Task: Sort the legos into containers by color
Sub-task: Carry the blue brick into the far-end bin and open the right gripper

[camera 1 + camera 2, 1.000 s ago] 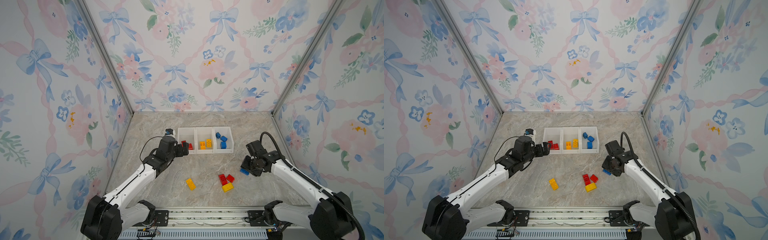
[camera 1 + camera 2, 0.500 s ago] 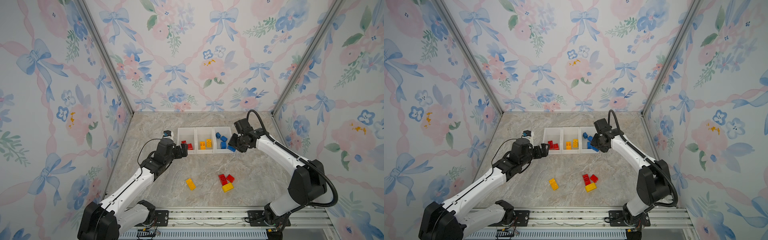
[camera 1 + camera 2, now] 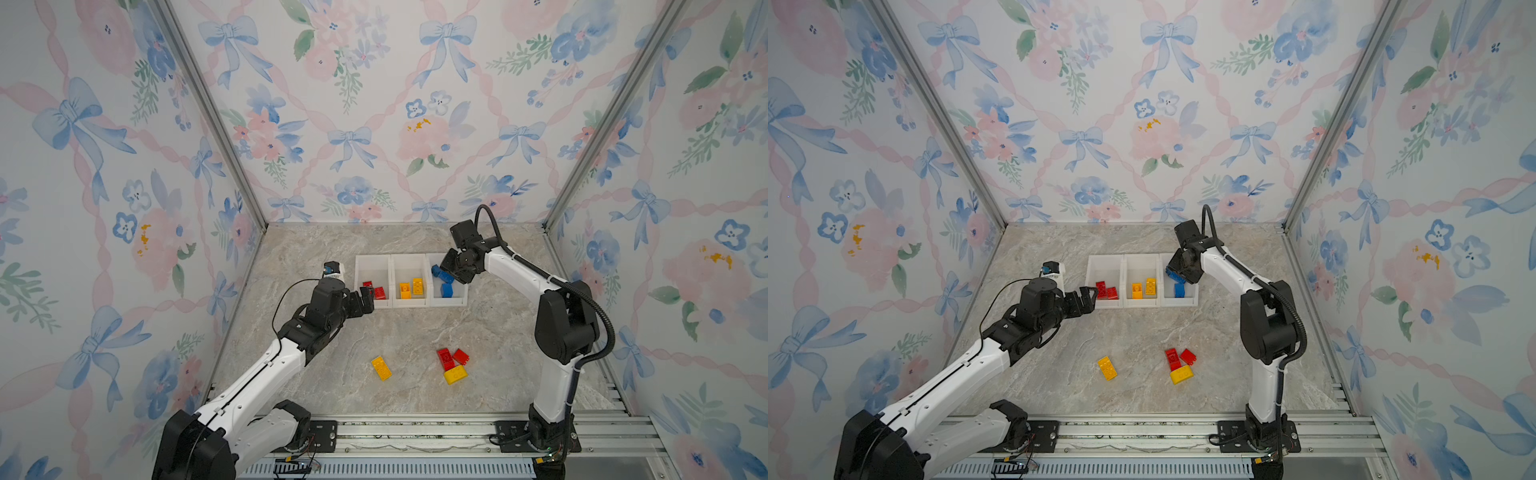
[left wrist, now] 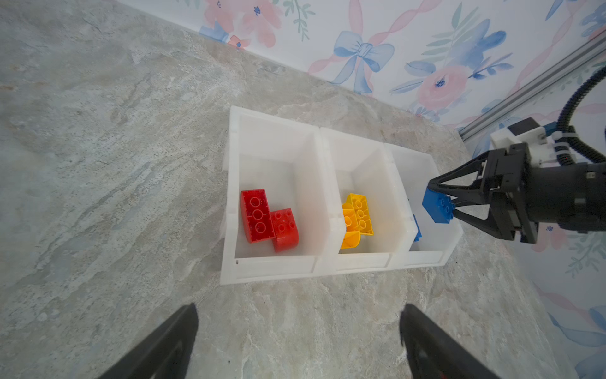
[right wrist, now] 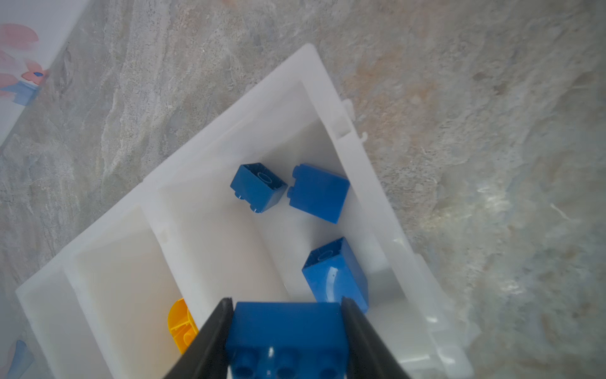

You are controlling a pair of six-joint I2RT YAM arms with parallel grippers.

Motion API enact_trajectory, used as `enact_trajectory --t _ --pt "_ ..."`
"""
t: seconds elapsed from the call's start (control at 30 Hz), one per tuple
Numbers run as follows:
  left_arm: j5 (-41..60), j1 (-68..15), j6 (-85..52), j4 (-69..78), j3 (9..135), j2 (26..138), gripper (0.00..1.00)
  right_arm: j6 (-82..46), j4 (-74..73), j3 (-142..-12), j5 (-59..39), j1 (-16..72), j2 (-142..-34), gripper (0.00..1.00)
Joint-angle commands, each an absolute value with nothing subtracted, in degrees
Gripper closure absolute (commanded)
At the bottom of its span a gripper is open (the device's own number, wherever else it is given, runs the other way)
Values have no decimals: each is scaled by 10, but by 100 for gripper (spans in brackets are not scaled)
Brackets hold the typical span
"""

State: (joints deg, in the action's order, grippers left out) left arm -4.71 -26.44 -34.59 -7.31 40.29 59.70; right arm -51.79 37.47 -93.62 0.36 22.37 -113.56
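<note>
Three joined white bins (image 3: 411,302) are set in a row. Left bin: two red bricks (image 4: 257,216); middle: two yellow bricks (image 4: 359,213); right: three blue bricks (image 5: 319,193). A fourth blue brick (image 5: 285,328) is held by the right gripper (image 5: 286,306) above the right bin. Loose in front: one yellow brick (image 3: 381,368), apart from a touching cluster (image 3: 444,360) of two red, one yellow.

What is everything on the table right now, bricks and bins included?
containers: three, translucent white, joined row, table's far middle
binned red legos: two, red, left-end container
binned yellow legos: two, yellow, middle container
binned blue legos: three, blue, right-end container
held blue lego: one, blue, over right-end container
loose legos: four, two red, two yellow, table's near side
table: one, grey marble pattern, underneath everything
left gripper: one, black, open, before left-end container
right gripper: one, black, shut on held blue lego
</note>
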Motion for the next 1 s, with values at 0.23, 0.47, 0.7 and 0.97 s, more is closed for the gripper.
enact_trajectory --t 0.23,0.47,0.7,0.97 --pt "-58 -261 -350 -71 399 595 2 -529 364 -978 11 201 -1186 59" --pt "-60 -260 -351 -71 402 602 2 -518 372 -1007 10 196 -1210 46" --pt "-62 -260 -352 -70 405 606 2 -511 371 -1017 1 196 -1210 31" --pt "-63 -260 -355 -70 403 606 2 -502 370 -1003 -4 202 -1182 29"
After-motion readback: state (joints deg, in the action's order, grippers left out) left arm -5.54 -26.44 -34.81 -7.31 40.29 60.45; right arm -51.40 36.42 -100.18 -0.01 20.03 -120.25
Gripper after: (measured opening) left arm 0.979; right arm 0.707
